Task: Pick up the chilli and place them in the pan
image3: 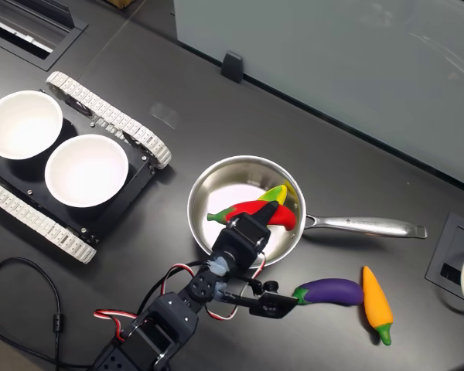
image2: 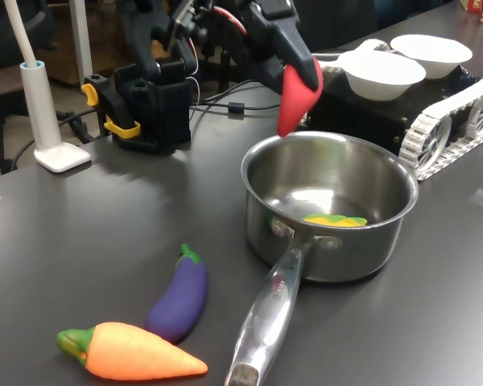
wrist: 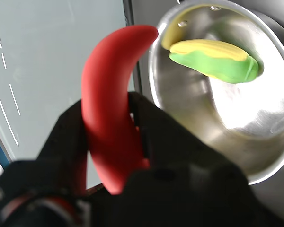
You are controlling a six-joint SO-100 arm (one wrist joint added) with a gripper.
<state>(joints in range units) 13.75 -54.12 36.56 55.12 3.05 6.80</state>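
Observation:
My gripper [wrist: 112, 142] is shut on the red chilli [wrist: 109, 94], which curves out past the black fingers. In the first exterior view the chilli [image2: 299, 92] hangs from the gripper [image2: 293, 71] just above the far rim of the steel pan [image2: 330, 253]. In the second exterior view the chilli [image3: 243, 208] lies over the pan's [image3: 195, 202] inside, with the gripper [image3: 264, 218] at the near rim. A yellow-green corn toy [wrist: 213, 59] lies in the pan.
A purple aubergine [image2: 182, 293] and an orange carrot [image2: 133, 354] lie left of the pan handle [image2: 266, 322] in the first exterior view. Two white bowls [image2: 382, 72] [image2: 431, 50] sit on a tracked vehicle [image2: 451, 112] behind the pan. A white lamp base [image2: 60, 154] stands by the arm's base [image2: 153, 104].

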